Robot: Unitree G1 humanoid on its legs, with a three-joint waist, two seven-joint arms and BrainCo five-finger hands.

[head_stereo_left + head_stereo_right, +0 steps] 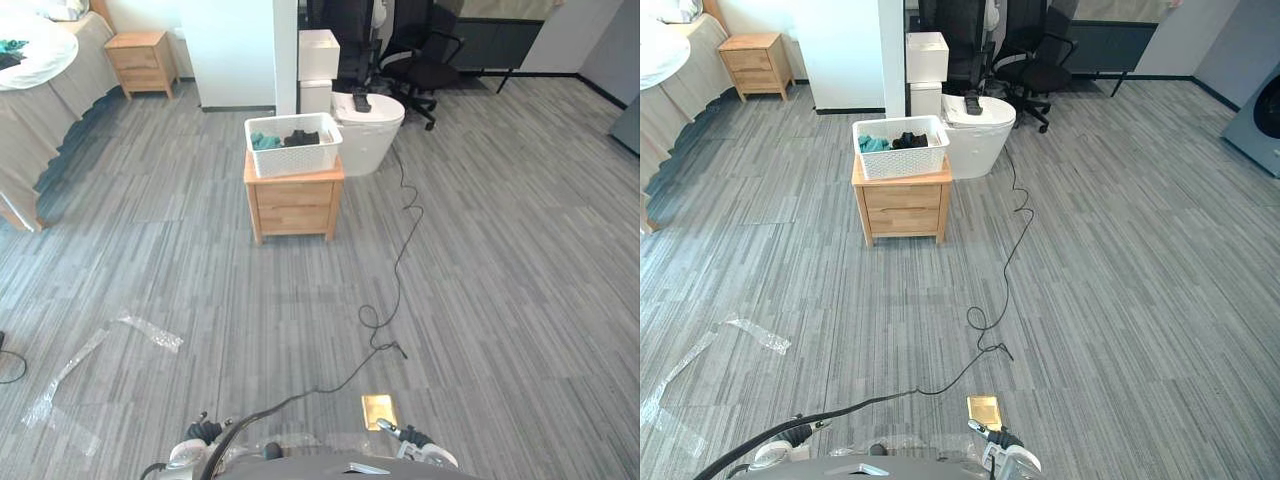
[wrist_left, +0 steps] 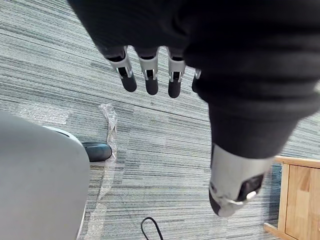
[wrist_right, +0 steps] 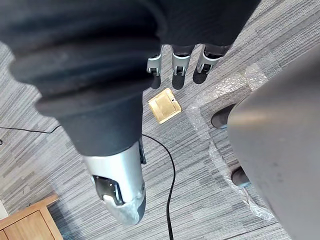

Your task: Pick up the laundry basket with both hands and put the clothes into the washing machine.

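Observation:
A white laundry basket with teal and dark clothes in it stands on a low wooden nightstand, some way ahead across the floor. The washing machine, grey with a dark round door, shows at the far right edge of the room. My left hand hangs at my side, its fingers straight and pointing at the floor, holding nothing. My right hand hangs the same way on the other side, open and empty. Both hands are far from the basket.
A white rounded unit stands right behind the nightstand, with black office chairs beyond. A bed and a second nightstand are at the far left. Clear tape strips and a brass floor plate lie near my feet.

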